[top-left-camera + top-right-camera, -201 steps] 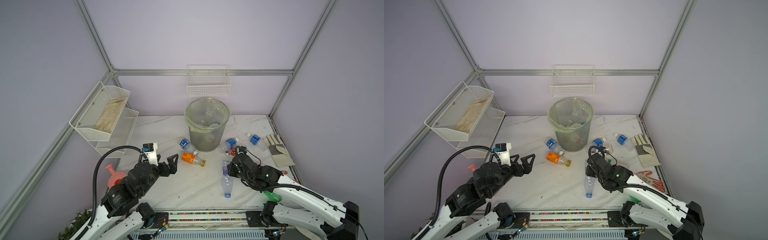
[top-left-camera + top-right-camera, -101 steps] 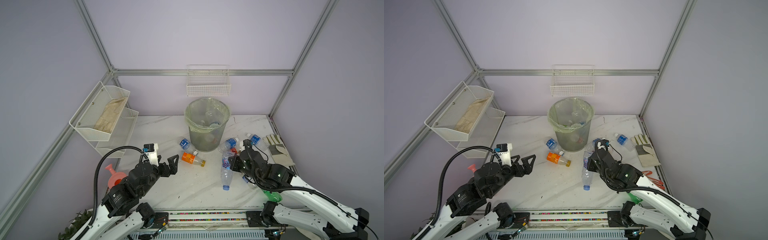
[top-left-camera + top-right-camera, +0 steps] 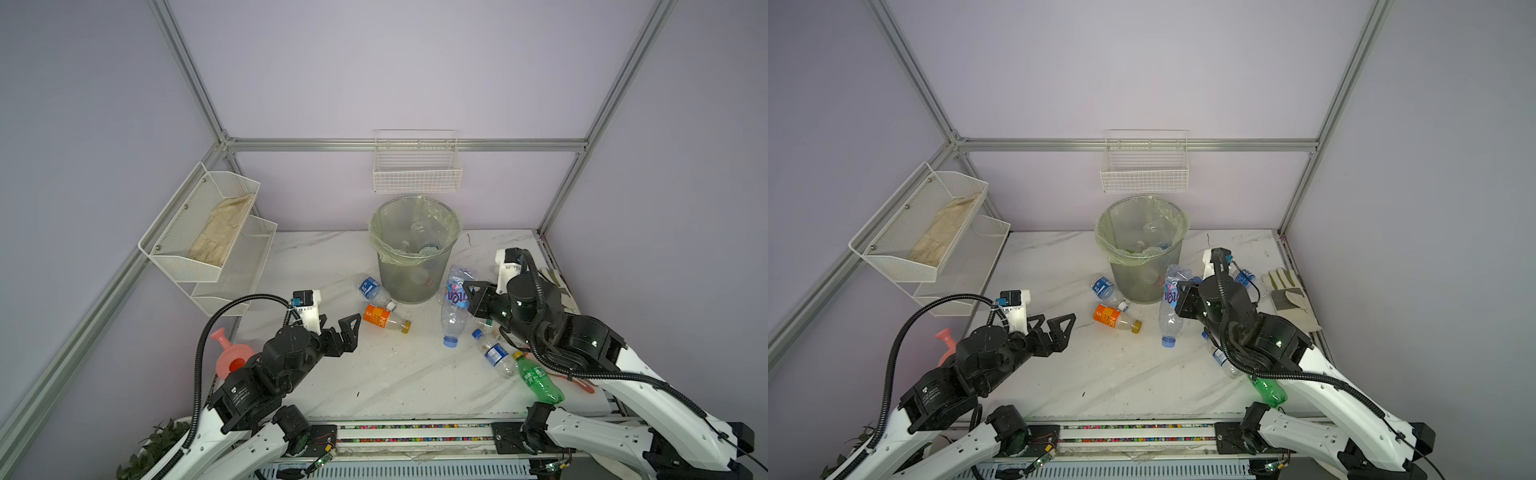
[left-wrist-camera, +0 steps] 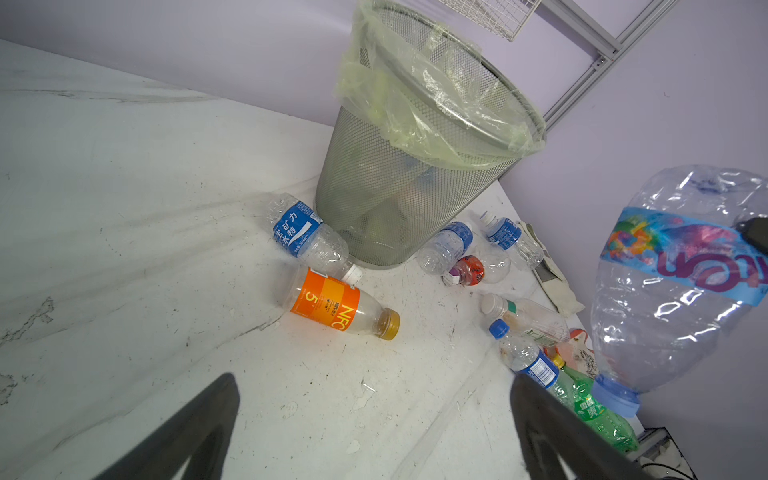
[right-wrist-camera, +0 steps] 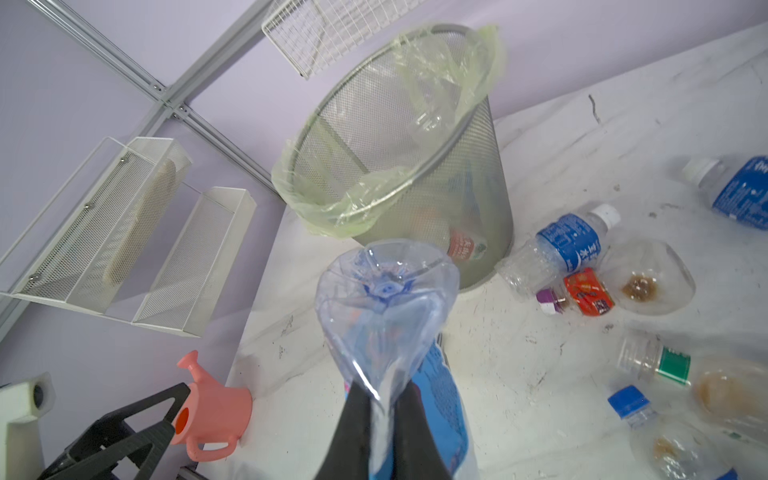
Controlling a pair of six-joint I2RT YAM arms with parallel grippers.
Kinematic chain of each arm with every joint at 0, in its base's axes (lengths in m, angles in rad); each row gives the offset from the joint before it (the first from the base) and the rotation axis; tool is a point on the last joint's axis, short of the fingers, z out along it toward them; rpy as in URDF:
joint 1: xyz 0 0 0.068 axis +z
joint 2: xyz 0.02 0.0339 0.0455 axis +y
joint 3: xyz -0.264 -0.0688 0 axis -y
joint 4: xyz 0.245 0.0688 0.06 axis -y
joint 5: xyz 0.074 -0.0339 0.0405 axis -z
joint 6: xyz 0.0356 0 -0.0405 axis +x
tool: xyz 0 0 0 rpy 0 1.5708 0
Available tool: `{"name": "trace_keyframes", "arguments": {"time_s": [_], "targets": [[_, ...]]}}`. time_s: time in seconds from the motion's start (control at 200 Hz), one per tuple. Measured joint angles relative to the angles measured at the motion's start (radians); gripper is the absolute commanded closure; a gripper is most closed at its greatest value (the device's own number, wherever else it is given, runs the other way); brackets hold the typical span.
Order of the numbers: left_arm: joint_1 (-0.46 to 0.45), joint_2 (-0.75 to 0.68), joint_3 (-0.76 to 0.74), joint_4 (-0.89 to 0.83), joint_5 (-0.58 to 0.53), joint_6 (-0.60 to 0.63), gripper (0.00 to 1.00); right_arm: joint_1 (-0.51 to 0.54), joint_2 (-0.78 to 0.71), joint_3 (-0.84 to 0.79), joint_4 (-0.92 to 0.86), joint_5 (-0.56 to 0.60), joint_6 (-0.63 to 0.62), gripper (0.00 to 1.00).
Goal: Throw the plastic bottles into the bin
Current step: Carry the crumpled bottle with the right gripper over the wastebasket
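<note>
Some bottles (image 3: 427, 249) are in the bin (image 3: 399, 282) — many lie on the counter (image 3: 374, 386). Right hand (image 5: 380, 405) is clamped on a crushed bottle (image 3: 453, 316); left hand (image 3: 1057, 321) is apart, empty.

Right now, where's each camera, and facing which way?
Top view: high in front, looking down at the table; left arm and right arm show.
Top view: beside it, same table.
Left wrist: on the left arm, facing the orange-labelled bottle; open left gripper shows.
Right wrist: on the right arm, facing the bin; right gripper shut on the crushed blue-labelled bottle.
Shared: all show the bin.
</note>
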Motion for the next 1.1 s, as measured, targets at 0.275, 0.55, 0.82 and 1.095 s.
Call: {"name": "trace_keyframes", "arguments": {"time_s": [0.275, 0.55, 0.82, 1.095], "targets": [[-0.01, -0.002, -0.026, 0.006, 0.022, -0.016, 0.0, 0.0, 0.097, 0.207, 0.049, 0.043, -0.118, 1.0], [-0.043, -0.012, -0.048, 0.011, 0.033, -0.026, 0.0, 0.0, 0.238, 0.462, 0.1, 0.064, -0.233, 1.0], [-0.071, -0.021, -0.073, 0.028, 0.039, -0.034, 0.0, 0.0, 0.344, 0.613, 0.14, 0.099, -0.324, 1.0], [-0.096, -0.026, -0.08, 0.042, 0.043, -0.041, 0.0, 0.0, 0.587, 0.862, 0.174, 0.145, -0.412, 1.0]]}}
